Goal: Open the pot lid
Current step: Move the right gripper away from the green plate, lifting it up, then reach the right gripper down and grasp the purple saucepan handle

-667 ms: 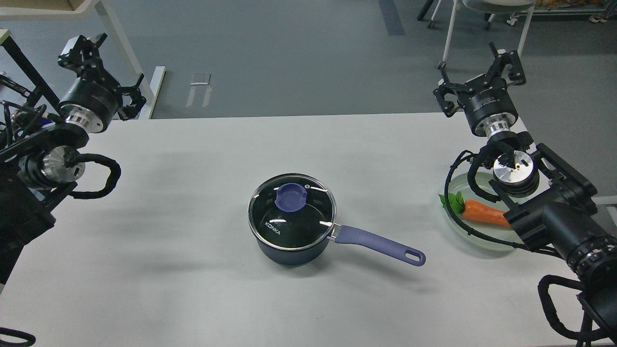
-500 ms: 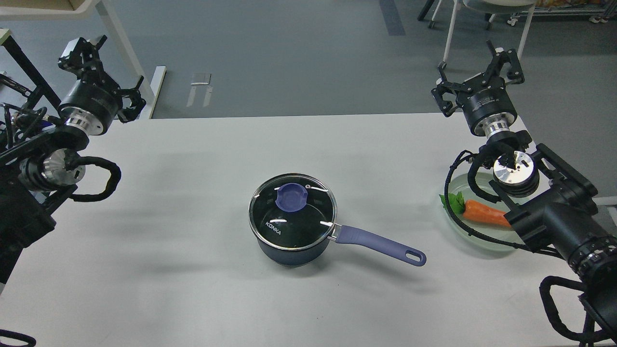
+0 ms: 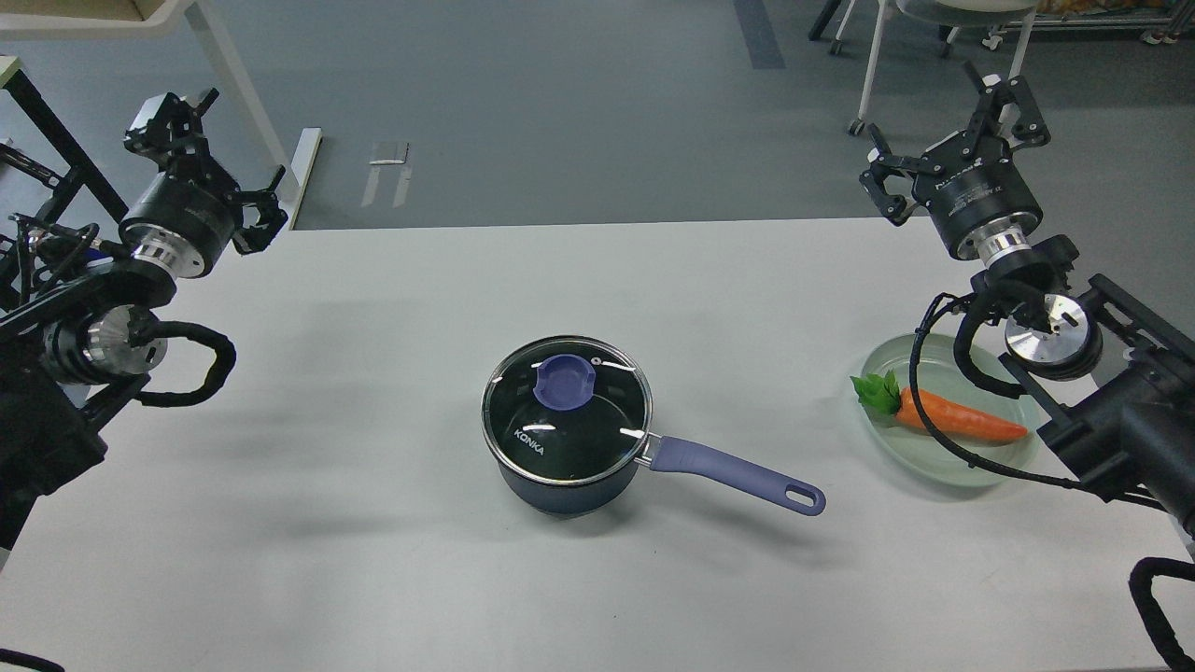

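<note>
Reading "KONKA" on lid (image 3: 567,408)

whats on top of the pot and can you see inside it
A glass lid with a blue knob sits closed on the pot. Through the glass the inside looks dark, with nothing showing there; reflections and the knob cover part of it, so I cannot say that it is empty.

A glossy glass lid (image 3: 567,411) with a bright metal rim and a matt blue plastic knob (image 3: 565,379) is seen on the dark pot (image 3: 560,490). Beside it, the table (image 3: 373,308) appears smooth and matt white.
</note>
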{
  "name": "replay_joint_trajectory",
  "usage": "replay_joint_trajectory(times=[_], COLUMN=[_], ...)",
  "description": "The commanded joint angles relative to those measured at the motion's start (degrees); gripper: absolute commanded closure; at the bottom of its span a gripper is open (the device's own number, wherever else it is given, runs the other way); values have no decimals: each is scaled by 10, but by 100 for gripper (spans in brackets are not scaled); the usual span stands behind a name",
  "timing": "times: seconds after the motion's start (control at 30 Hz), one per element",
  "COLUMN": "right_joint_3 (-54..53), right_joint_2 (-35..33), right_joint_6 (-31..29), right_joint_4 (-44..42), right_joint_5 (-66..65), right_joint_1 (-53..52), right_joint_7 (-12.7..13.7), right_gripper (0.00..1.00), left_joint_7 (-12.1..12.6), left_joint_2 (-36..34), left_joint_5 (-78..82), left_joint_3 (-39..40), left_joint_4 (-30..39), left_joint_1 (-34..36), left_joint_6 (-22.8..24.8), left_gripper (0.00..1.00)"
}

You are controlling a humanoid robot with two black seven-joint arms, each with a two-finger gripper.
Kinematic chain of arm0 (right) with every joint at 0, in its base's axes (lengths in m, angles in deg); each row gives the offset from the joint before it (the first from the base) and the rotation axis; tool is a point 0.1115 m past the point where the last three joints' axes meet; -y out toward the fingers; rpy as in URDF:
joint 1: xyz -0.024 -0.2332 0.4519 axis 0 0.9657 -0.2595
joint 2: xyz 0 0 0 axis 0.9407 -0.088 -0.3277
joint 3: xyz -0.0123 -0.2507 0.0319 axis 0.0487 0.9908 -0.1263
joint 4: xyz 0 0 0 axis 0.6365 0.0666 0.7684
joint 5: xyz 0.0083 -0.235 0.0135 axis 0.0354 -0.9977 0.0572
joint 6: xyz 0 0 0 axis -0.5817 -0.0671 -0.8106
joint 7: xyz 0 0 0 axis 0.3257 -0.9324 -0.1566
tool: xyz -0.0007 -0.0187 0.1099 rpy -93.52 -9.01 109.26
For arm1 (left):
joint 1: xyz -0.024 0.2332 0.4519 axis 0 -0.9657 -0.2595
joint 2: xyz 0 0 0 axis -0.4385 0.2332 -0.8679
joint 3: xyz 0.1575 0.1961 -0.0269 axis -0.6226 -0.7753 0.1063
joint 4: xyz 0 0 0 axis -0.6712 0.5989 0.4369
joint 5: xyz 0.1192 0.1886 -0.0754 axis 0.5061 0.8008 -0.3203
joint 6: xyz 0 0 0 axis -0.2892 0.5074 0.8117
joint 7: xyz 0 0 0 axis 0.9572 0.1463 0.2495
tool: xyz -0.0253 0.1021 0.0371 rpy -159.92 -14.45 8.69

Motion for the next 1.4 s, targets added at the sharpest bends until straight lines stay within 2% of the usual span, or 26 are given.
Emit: replay_joint_trajectory(times=[0.0, 0.13, 0.37, 0.5, 0.63, 0.8, 1.07, 1.17, 1.37], right_joint_3=[24, 39, 33, 33, 39, 99, 223, 256, 284], right_joint_2=[-80, -160, -247, -268, -261, -259, -263, -264, -260], right_joint_6=[3, 4, 4, 38, 60, 60, 60, 60, 62], right_joint_4=[59, 129, 277, 362, 422, 460, 508, 507, 504], right_joint_5=[-36, -161, -397, -581, -741, -928, -1123, -1213, -1257], right_joint_1=[10, 22, 40, 40, 40, 39, 33, 34, 38], right_joint_7=[-2, -2, -3, -3, -3, -3, -3, -3, -3], right_gripper=[0, 0, 0, 0, 0, 1, 7, 13, 22], left_joint_7=[2, 3, 5, 3, 1, -1, 1, 1, 1], left_joint_2=[-1, -1, -12, -16, -16, -16, -12, -7, -5], left_joint_5=[3, 4, 62, 75, 68, 69, 69, 69, 69], left_joint_3=[-3, -4, -6, -6, -5, -6, -6, -6, -7], left_joint_4=[3, 3, 3, 4, 4, 4, 5, 6, 17], left_joint_1=[0, 3, 20, 26, 30, 31, 33, 33, 33], left_joint_6=[5, 11, 11, 11, -9, -22, -19, -22, -28], left_gripper=[1, 1, 1, 1, 1, 1, 1, 1, 1])
